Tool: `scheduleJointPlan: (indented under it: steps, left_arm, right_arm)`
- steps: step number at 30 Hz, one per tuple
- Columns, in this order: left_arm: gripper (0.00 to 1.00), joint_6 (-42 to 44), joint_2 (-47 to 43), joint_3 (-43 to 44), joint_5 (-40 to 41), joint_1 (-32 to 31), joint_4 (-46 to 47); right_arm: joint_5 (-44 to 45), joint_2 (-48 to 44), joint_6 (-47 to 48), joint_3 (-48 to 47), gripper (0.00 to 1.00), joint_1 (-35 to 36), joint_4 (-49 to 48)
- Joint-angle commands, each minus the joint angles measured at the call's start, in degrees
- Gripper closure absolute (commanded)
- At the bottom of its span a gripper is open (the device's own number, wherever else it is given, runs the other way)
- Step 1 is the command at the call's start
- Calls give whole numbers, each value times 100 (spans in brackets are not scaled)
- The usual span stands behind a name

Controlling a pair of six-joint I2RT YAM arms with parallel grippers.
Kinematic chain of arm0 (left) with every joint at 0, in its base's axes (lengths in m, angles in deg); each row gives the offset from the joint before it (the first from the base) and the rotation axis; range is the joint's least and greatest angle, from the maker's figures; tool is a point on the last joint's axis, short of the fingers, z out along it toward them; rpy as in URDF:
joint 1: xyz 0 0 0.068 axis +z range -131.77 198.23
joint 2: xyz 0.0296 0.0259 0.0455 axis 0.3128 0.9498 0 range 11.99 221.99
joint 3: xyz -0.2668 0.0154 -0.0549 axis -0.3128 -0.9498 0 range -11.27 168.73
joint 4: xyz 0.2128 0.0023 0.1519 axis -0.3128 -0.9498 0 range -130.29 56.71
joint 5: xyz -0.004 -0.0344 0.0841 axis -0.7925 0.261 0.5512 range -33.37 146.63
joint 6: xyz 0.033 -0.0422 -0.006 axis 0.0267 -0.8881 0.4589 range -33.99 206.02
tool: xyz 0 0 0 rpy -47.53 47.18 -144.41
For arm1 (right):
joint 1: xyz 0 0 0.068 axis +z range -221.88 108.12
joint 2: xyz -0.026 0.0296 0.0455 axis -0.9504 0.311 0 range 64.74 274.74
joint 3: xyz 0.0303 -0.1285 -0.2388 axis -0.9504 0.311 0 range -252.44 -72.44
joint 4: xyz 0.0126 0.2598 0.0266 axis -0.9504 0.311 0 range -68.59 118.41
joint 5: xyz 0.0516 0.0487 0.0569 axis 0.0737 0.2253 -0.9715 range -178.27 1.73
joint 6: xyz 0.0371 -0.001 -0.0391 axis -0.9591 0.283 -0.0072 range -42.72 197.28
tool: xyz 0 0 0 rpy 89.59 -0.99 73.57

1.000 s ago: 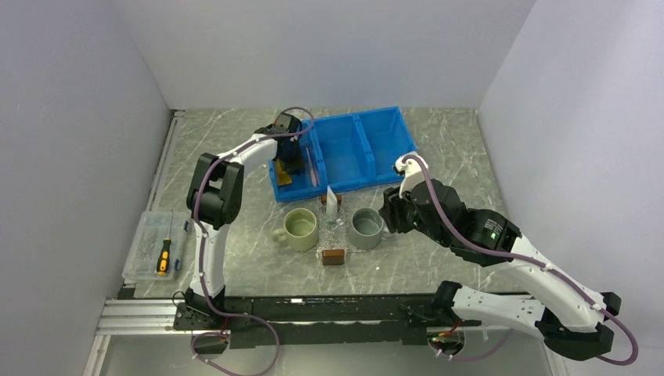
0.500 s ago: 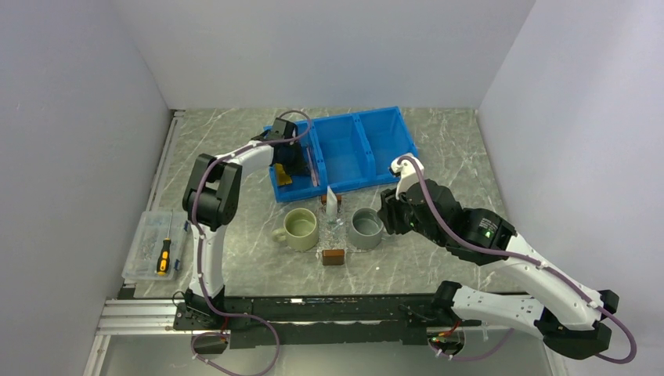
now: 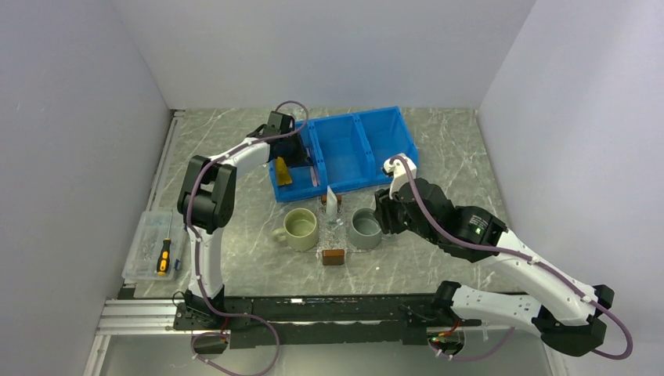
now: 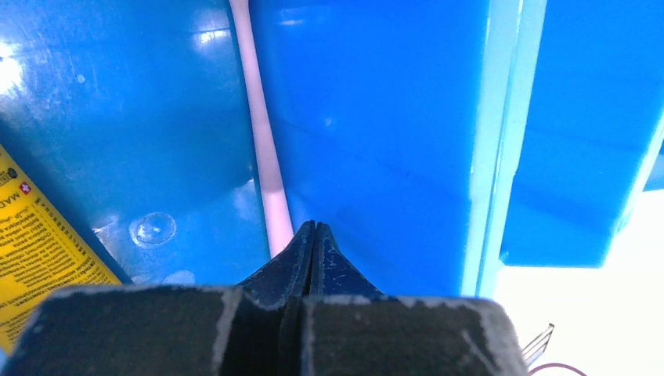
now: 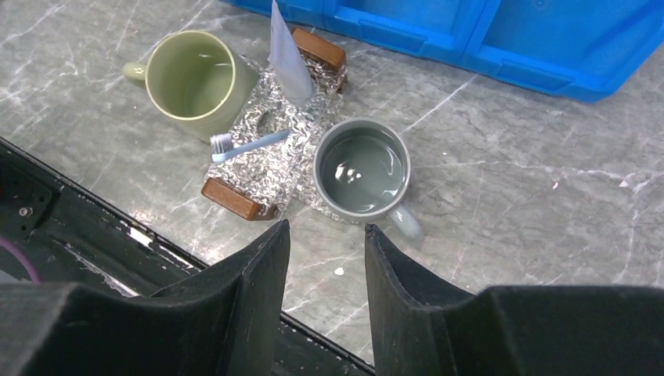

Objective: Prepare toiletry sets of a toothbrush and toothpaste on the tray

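Toothbrush, pink (image 3: 314, 168), lies along the divider in the left compartment of the blue bin (image 3: 368, 149), near a yellow toothpaste tube (image 3: 280, 172). The tray (image 3: 335, 239) sits on the surface (image 3: 235, 235) between a green mug (image 3: 301, 227) and a grey mug (image 3: 366, 225), with a white toothpaste tube (image 3: 332, 202) standing at its far end.

Left wrist: the left tool (image 4: 313, 229) is fully closed, tips against the pink stick; a pinch cannot be told.

Right wrist: the right tool (image 5: 325, 233) is partly open and empty. A blue toothbrush (image 5: 250, 143) lies on the tray.
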Motion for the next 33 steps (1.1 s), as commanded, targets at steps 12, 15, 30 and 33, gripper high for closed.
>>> scheduleJointPlan:
  steps: [12, 15, 30, 33]
  left_arm:
    - [100, -486, 426, 247, -523, -112, 770]
    - [100, -429, 489, 317, -462, -150, 676]
    - [100, 294, 220, 322, 780, -150, -634]
    - [100, 396, 18, 214, 1009, -125, -766]
  right_arm:
    - [-13, 7, 15, 100, 58, 16, -234]
    - [-29, 7, 13, 127, 58, 20, -256]
    - [-96, 34, 22, 99, 58, 21, -315]
    - [-134, 55, 22, 106, 58, 20, -351]
